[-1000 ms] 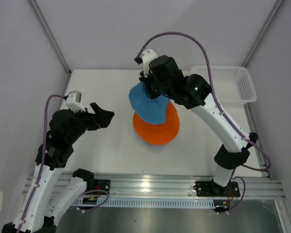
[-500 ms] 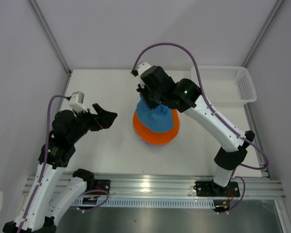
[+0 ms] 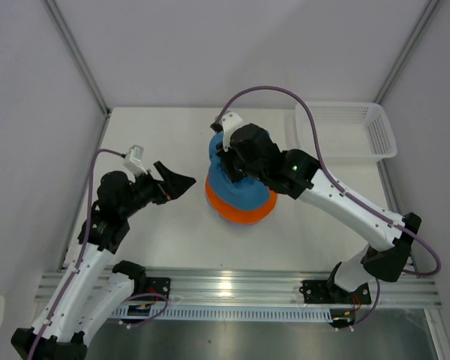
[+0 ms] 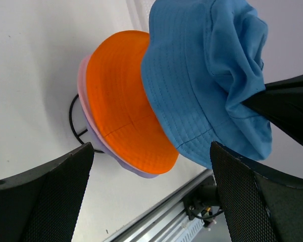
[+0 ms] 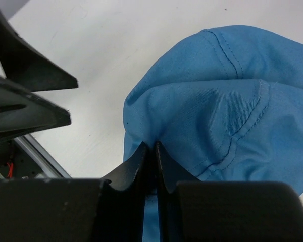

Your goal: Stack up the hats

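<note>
Blue hat (image 5: 217, 101): soft woven cotton-like cloth with rows of stitching round the brim; crown creased and bunched into folds.
Blue hat position: draped over the orange hat (image 3: 244, 210) at mid-table, covering its crown and far side; the orange brim shows on the near side. Whether it is fully seated cannot be told.
Orange hat: same floppy bucket shape, smooth rounded brim, one seam visible in the left wrist view.
Lower layers: a thin pink hat (image 4: 81, 83) edge and a lavender hat (image 4: 122, 162) edge show just under the orange brim, nested together.
Right gripper (image 5: 151, 151): fingers pressed together on a pinched fold of the blue crown, directly above the stack.
Left gripper (image 3: 181, 182): jaws spread wide, nothing between them, pointed at the stack from its left and apart from it.
Stand: black wire stand (image 4: 70, 117), thin curved loop showing below the hats on the left side, carrying the stack.
Basket: white mesh basket (image 3: 382, 135) at the far right corner, well apart from the hats.
Table (image 3: 172, 232): flat white surface.
Obstructions: right arm hides most of the blue crown from above.
</note>
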